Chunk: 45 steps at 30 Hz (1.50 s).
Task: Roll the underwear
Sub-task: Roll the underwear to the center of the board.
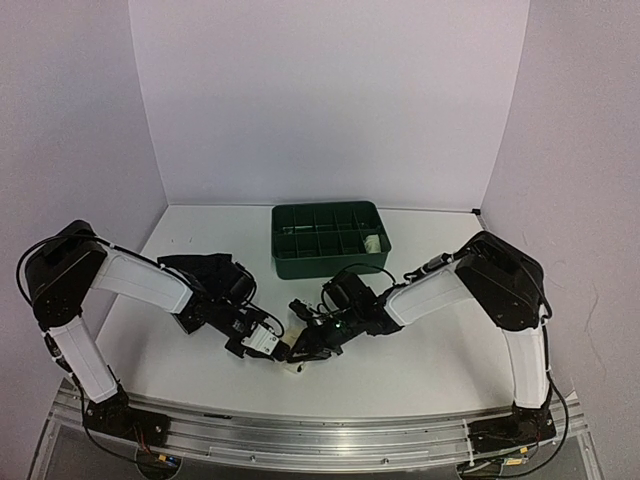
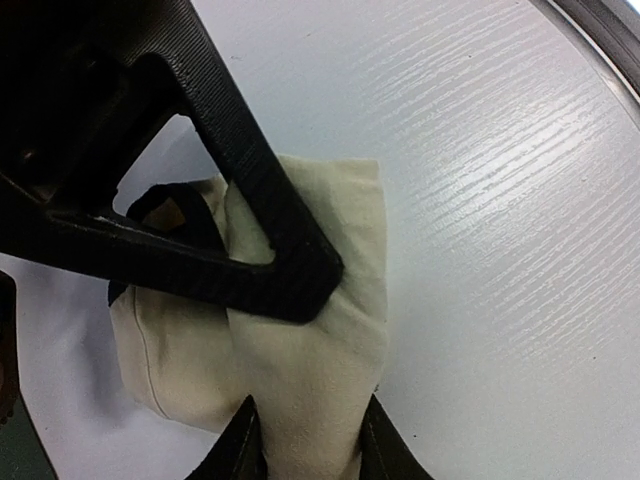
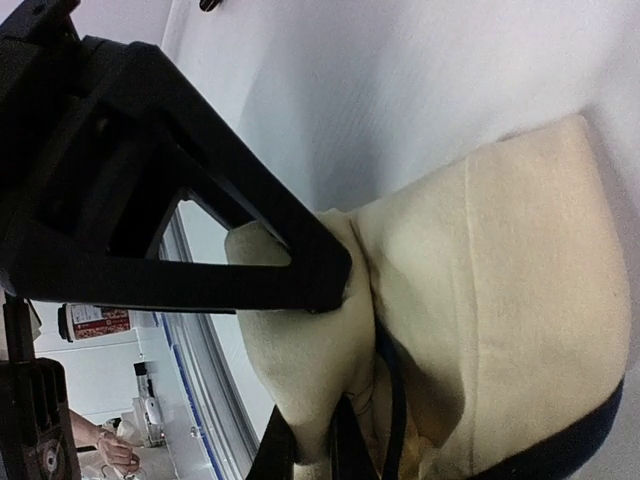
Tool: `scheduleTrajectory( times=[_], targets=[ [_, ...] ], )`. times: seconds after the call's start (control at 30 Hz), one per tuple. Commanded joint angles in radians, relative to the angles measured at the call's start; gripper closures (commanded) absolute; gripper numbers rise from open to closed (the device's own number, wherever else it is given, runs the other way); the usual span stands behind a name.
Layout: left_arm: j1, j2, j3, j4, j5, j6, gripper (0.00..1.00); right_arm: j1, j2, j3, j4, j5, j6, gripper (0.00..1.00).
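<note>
Left wrist: cream underwear [image 2: 310,340] pinched within the left pincer [image 2: 305,452]

Dark green compartmented tray [image 1: 330,266] toward the back, white wood-grain table [image 1: 440,362], pale, perhaps lilac walls [image 1: 330,100]

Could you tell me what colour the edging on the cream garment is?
Dark, nearly black. The edging on the garment shows best in the right wrist view.

Two arms, left [image 1: 145,282] and right [image 1: 430,295]: white shells over the long links, bulky black housings at the joints. Black bases [image 1: 125,415]. Thin black cables [image 1: 24,262] looped past the elbows. Small white block [image 1: 262,341] at the left wrist. Black triangular open-frame fingers [image 2: 260,200], finely ribbed.
</note>
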<state>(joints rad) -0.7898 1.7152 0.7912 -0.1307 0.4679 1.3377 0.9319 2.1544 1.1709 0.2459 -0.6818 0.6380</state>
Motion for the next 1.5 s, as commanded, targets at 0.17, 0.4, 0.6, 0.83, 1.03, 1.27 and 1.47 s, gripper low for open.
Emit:
scheduleTrajectory(
  times=[0.17,0.4,0.6,0.83,1.03,1.27,1.47],
  targets=[
    [-0.008,0.031,0.127,-0.235,0.041,-0.112,1.0,-0.006,-0.103,-0.052,-0.08,0.123,-0.123,0.58],
    [0.051,0.162,0.277,-0.424,0.159,-0.294,1.0,0.061,-0.391,-0.209,-0.028,0.52,-0.514,0.21],
    [0.067,0.264,0.371,-0.52,0.237,-0.347,1.0,0.18,-0.423,-0.256,0.007,0.703,-0.933,0.22],
    [0.066,0.309,0.436,-0.621,0.254,-0.326,1.0,0.215,-0.274,-0.156,0.007,0.847,-1.162,0.36],
    [0.066,0.328,0.478,-0.656,0.276,-0.334,1.0,0.22,-0.182,-0.092,0.006,0.878,-1.208,0.43],
    [0.067,0.35,0.513,-0.663,0.28,-0.379,1.0,0.243,-0.172,-0.117,-0.019,0.882,-1.189,0.78],
    [0.108,0.324,0.526,-0.647,0.307,-0.424,0.55,0.251,-0.219,-0.175,-0.031,0.906,-1.001,1.0]
  ],
)
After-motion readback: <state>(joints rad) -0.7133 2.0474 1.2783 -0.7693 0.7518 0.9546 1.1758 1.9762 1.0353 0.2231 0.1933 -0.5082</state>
